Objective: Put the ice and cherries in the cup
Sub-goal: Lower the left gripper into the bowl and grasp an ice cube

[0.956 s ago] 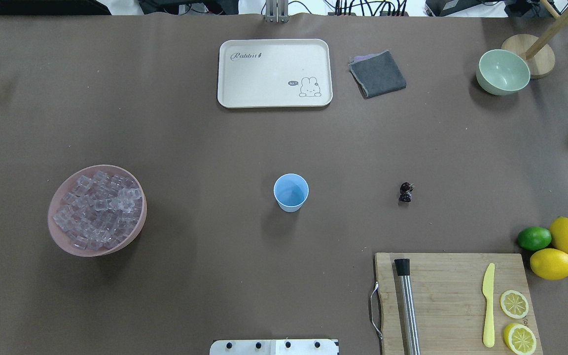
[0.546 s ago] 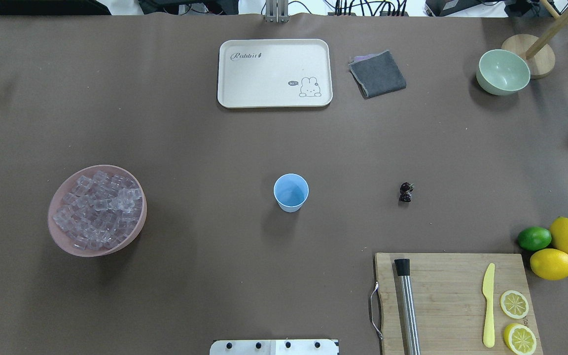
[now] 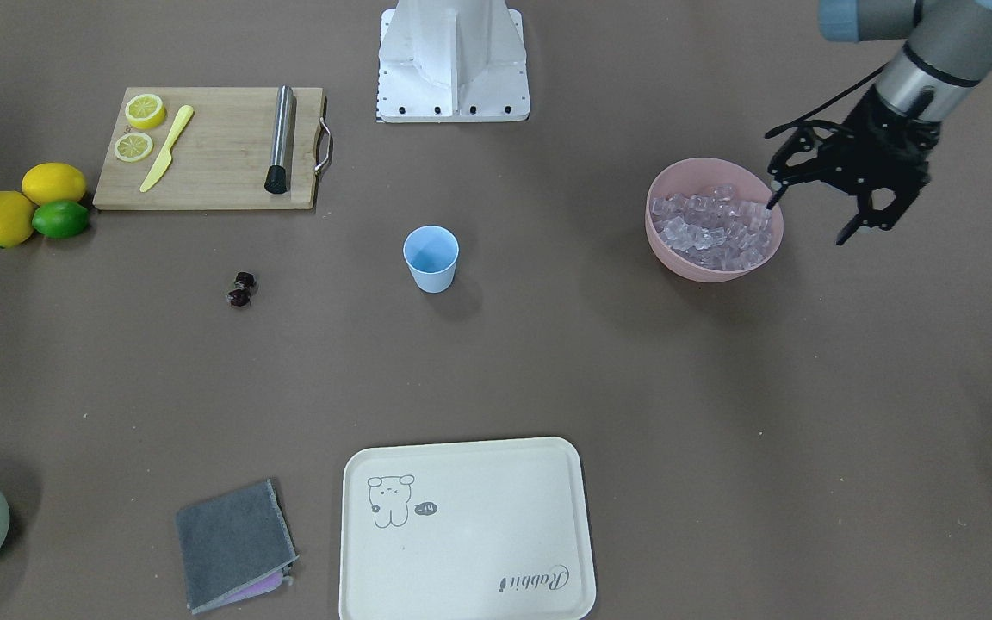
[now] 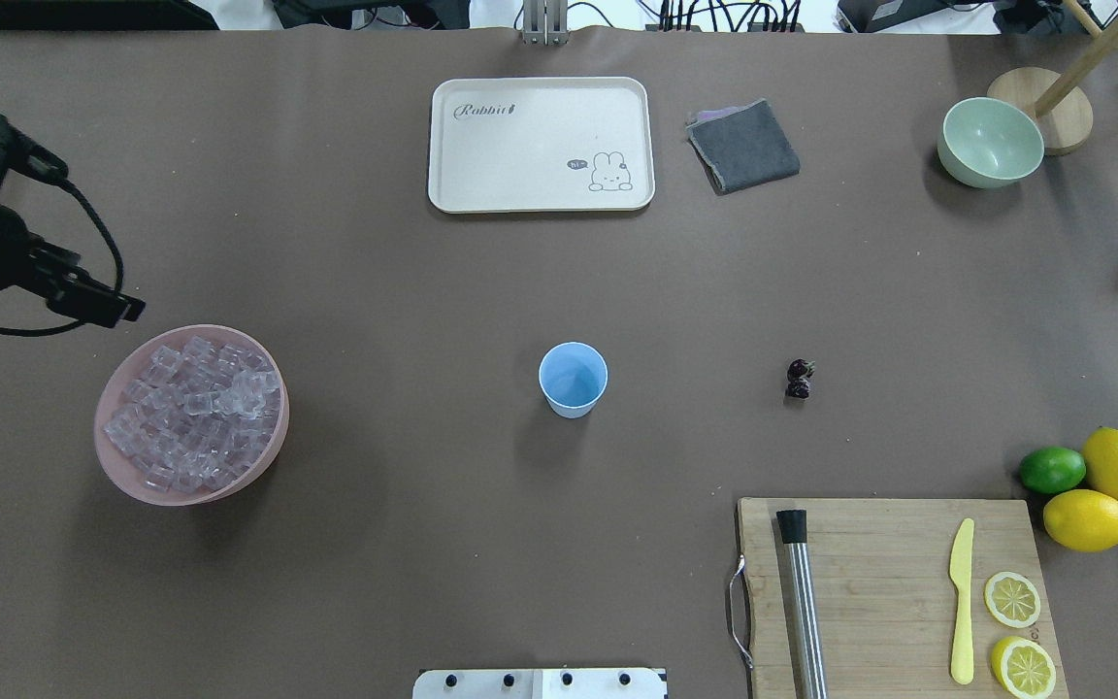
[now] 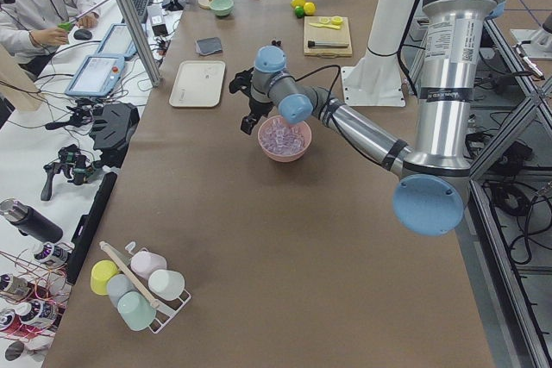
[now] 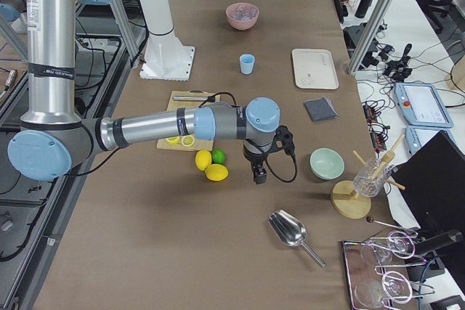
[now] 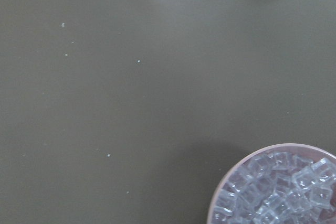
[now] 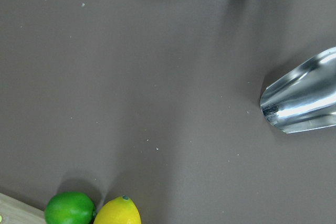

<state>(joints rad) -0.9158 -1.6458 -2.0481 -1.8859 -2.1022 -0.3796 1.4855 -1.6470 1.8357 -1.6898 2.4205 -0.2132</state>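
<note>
Ice: glassy faceted cubes heaped in a round pink bowl near the left edge of the table. Cup: smooth pale-blue tapered plastic, upright mid-table, looks empty. Cherries: glossy dark pair on bare table, toward the right edge. Left gripper spread, empty, just beside the bowl rim. Right gripper by the lemons; claw open.

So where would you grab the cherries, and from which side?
Probably from straight above: the cherries lie low on bare table, well apart from the cup. Pinch across the pair where the two fruits meet; any stem is too small to see.
</note>
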